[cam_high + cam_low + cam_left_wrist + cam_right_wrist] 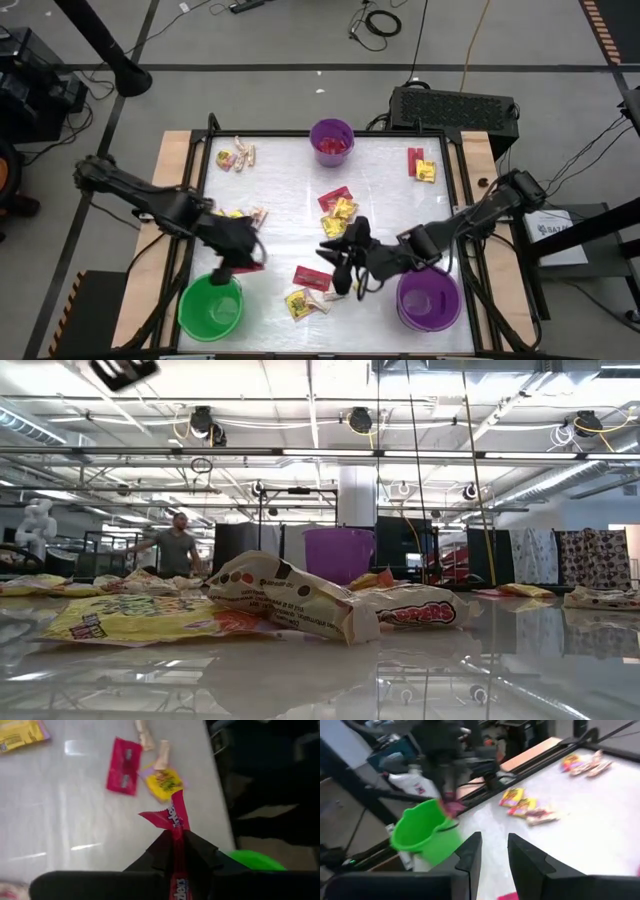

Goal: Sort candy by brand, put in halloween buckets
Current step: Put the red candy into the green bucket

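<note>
My left gripper (pixel 245 262) hangs above the table just beyond the green bucket (pixel 210 305), shut on a flat red candy packet (pixel 172 817). The right wrist view shows it over the green bucket's rim (pixel 420 832). My right gripper (pixel 335 258) hovers at the table's middle near side, pointing left, open with nothing between its fingers (pixel 470 855). A purple bucket (pixel 428 298) stands at the near right. Another purple bucket (pixel 332 140), at the far middle, holds red candy. Loose candy lies at the centre (pixel 338 210) and near the front (pixel 300 303). My left gripper pinches the red packet between its two fingers, which lie along its length (pixel 176 845). The fingers slant down toward the table. The packet's crumpled free end (pixel 160 816) sticks out past the fingertips. The packet is lifted clear of the table.
More candy lies at the far left (pixel 237 157), the far right (pixel 421 165) and by my left arm (pixel 245 213). A red packet (pixel 312 277) lies under my right gripper. Raised rails (pixel 460 200) edge the white tabletop. A person (pixel 178 545) stands far behind the table.
</note>
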Available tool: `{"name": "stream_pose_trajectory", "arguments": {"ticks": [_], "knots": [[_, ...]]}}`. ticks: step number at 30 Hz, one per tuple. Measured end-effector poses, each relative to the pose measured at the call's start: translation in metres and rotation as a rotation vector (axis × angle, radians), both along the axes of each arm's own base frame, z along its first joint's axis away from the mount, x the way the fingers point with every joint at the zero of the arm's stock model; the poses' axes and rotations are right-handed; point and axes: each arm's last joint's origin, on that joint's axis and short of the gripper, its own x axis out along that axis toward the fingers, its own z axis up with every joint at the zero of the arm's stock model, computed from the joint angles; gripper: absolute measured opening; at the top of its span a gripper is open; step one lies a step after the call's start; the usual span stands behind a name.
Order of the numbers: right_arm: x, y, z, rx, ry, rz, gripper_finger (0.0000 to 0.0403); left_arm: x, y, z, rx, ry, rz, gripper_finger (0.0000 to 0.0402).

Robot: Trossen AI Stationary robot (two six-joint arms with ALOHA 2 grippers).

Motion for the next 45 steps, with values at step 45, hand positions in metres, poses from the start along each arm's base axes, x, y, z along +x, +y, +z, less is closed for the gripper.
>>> {"name": "stream_pose_trajectory", "arguments": {"ticks": [45], "knots": [[0.026, -0.124, -0.016, -0.238, 0.28, 0.325, 0.0089, -0.039, -0.093, -0.037, -0.254, 0.629, 0.164, 0.0151]]}}
